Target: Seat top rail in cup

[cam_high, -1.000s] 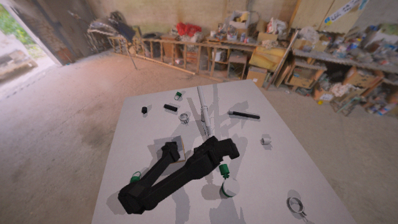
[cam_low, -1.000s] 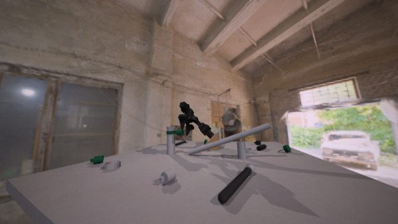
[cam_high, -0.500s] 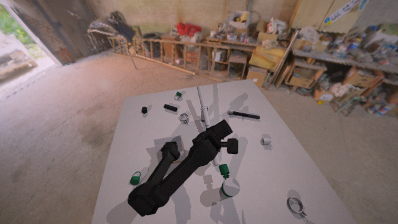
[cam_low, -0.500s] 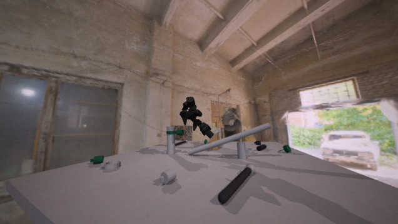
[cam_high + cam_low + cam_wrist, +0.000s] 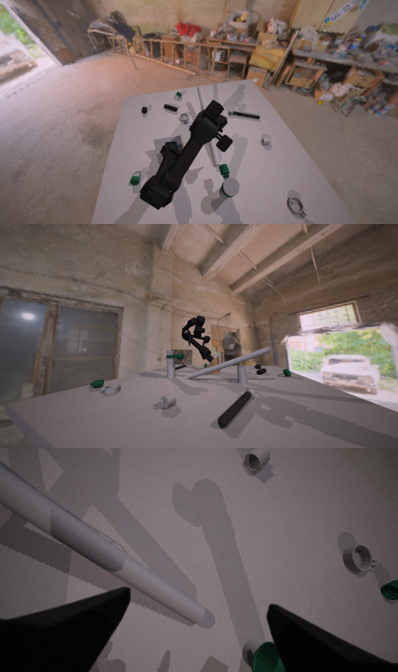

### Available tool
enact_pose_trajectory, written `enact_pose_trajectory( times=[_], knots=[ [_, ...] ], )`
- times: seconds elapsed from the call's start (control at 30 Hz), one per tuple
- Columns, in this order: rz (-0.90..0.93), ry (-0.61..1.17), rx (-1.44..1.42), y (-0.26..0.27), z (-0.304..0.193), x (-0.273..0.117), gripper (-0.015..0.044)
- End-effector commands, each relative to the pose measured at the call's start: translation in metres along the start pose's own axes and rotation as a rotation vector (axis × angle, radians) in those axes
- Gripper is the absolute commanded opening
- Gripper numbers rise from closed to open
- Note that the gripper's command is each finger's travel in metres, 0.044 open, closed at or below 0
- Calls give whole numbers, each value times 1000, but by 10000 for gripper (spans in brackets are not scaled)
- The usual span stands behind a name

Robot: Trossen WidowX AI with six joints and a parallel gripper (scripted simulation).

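Gripper is wide open, holding nothing, above the rail. Rail's cut end lies on the table, short of the green cup

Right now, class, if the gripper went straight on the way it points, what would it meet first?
The open gripper points down between its spread fingers at the rail's cut end. The cut end lies about on that line, with the rail running off to the left, so it would probably reach the rail first, though depth is unclear and it might meet the table beside it.
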State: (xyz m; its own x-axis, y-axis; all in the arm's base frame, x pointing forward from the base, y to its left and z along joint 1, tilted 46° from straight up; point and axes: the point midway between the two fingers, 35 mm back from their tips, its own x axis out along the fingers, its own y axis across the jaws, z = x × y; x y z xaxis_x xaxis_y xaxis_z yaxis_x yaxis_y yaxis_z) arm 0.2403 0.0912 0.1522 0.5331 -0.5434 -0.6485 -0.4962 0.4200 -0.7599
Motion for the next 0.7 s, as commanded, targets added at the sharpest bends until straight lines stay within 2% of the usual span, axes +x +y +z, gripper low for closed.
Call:
enact_pose_trajectory(
  times=[0.0, 0.1, 0.5, 0.67],
  knots=[
    [-80, -4, 507, 32, 24, -32, 440],
    [-91, -12, 593, 36, 26, -36, 440],
    [-91, -12, 593, 36, 26, -36, 440],
    [-83, 65, 836, 42, 25, -17, 440]
  ],
)
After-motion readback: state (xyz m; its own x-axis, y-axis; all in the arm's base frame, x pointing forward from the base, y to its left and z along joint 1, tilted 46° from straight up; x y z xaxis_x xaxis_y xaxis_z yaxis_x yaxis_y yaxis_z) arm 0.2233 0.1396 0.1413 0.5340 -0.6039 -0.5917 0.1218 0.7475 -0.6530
